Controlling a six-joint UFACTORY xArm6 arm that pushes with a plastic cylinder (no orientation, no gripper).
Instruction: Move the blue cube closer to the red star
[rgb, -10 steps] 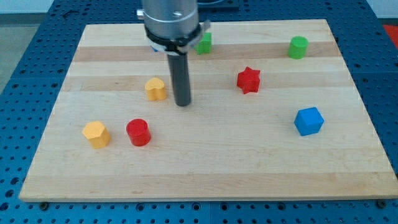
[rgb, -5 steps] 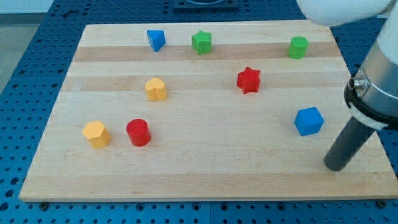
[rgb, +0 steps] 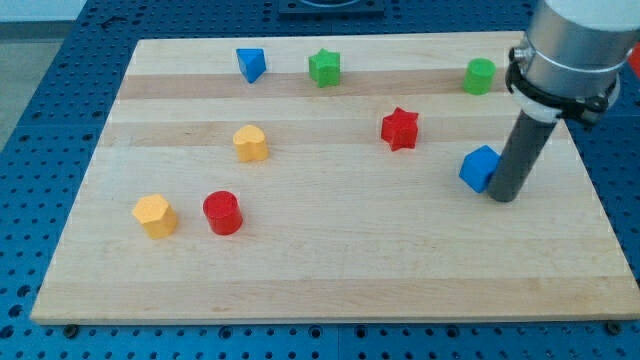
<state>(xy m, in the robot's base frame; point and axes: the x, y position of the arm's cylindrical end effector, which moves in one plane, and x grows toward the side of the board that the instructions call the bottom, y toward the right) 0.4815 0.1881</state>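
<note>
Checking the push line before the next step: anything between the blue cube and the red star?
Nothing visible. The board between the blue cube and the red star is bare wood. My tip sits against the cube's right side, opposite the star. The green cylinder lies toward the view's top, off that line.

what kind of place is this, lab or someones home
Most likely a robotics lab bench: a wooden board rests on a blue perforated mounting table, with small coloured blocks such as the blue cube beside my tip.

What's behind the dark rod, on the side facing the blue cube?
My tip sits at the blue cube on its right in the view. The rod covers the cube's right edge, so actual contact cannot be seen.
</note>
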